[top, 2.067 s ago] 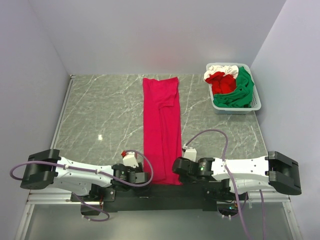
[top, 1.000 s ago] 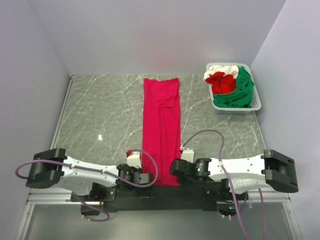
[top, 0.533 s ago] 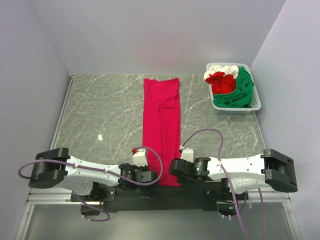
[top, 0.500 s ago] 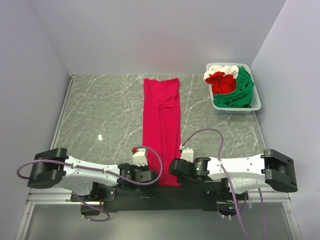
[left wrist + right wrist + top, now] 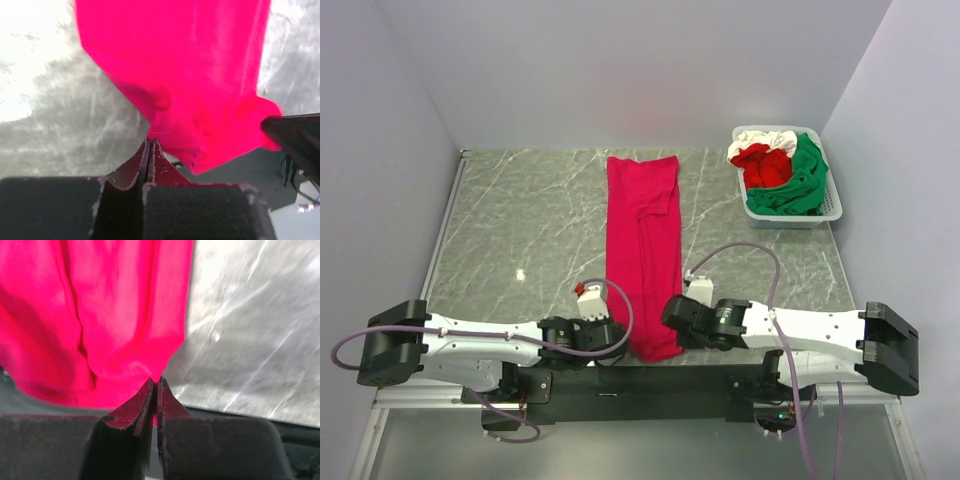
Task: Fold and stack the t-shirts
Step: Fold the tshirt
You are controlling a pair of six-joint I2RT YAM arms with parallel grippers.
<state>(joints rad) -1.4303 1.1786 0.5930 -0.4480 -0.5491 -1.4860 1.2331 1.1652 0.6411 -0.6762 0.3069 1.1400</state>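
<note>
Grey marbled table [image 5: 520, 220] fills your overhead view, with pale walls on its left, far and right sides. In the far right corner stands a white slotted basket [image 5: 832, 205] heaped with a green t-shirt [image 5: 805, 180], a red t-shirt [image 5: 765, 165] and a white t-shirt [image 5: 760, 137], well apart from both arms. Purple cables [image 5: 745, 246] loop up over each wrist, close to the cloth.

A crimson t-shirt [image 5: 642, 240] lies as a long narrow strip down the middle of the table, running from the far edge toward you. Its near end is bunched between the two arms. The left gripper [image 5: 150, 142] has its fingers pressed together on the near left corner of the strip. The right gripper [image 5: 155, 381] is pinched on the near right corner, with red cloth showing in the thin gap. In both wrist views the cloth drapes away from the fingertips.

You have bare table on either side of the strip, more on the left. A black mounting rail [image 5: 640, 380] runs just behind the grippers at the near edge.
</note>
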